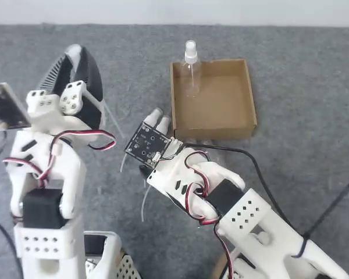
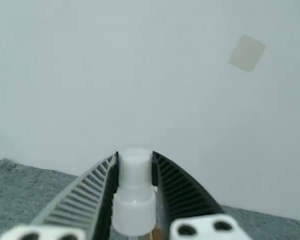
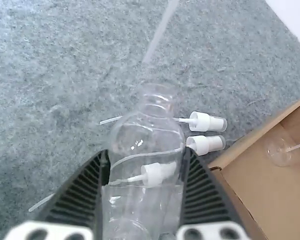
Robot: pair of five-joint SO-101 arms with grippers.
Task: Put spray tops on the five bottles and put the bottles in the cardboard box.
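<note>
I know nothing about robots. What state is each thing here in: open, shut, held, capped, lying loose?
left gripper: shut on held spray top.
right gripper: shut on held bottle.
held bottle: neck open, no top on.
boxed bottle: spray top on, apparently upright inside the box.
cardboard box: open-topped.
loose spray tops: lying on the carpet beside the box.
</note>
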